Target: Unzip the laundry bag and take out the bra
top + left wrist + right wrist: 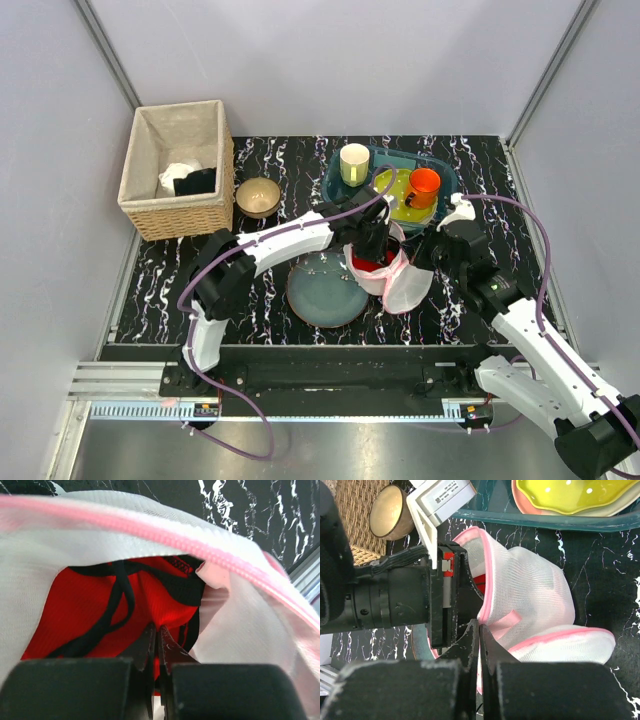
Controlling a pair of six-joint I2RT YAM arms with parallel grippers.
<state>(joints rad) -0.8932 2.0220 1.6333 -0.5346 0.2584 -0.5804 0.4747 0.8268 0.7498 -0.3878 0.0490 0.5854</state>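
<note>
White label [445, 494] near left end effector [156, 630] bears unreadable small print.

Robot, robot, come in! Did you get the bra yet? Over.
Left gripper shut on bra, inside bag. Right gripper shut on bag's pink edge. Bag open, sagging over bra; bra not yet out.
</note>
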